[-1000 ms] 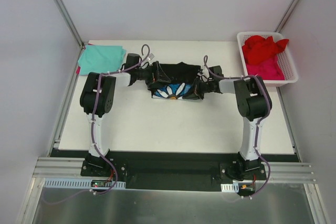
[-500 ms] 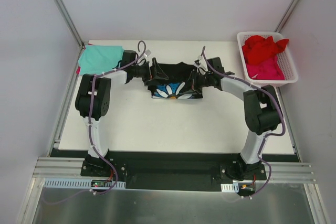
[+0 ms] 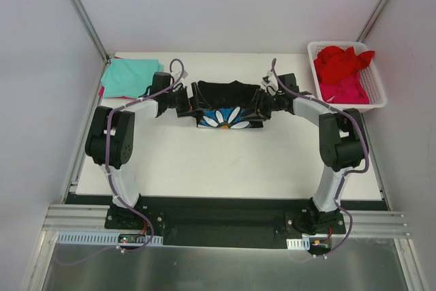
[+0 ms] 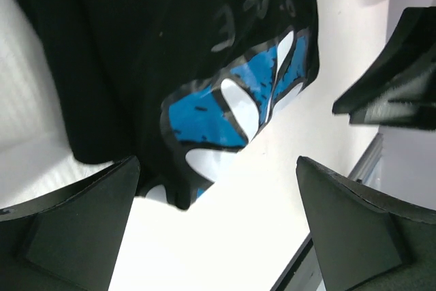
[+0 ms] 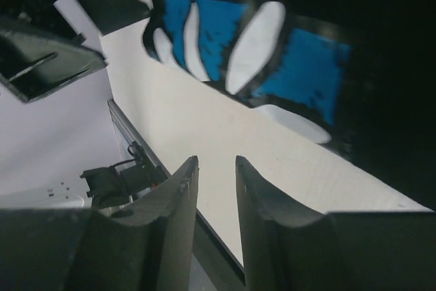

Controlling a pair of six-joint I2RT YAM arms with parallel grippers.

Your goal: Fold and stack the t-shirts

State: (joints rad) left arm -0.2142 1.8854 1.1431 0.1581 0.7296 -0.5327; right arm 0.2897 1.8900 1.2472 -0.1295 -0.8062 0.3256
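Top external: black shirt (image 3: 228, 93) was found crosswise between left gripper (image 3: 194, 103) and right gripper (image 3: 257, 107).
Left: wide apart, empty.
Right: narrowly parted, empty.

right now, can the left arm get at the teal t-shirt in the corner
Probably yes. The left gripper is open and empty beside the black t-shirt, and the teal t-shirt lies at the far-left corner of the table, close to that arm, with nothing between them.

Bright, even light, faint shadows; wrist views look soft, the black t-shirt (image 5: 388, 46) seemingly underexposed, detail lost.
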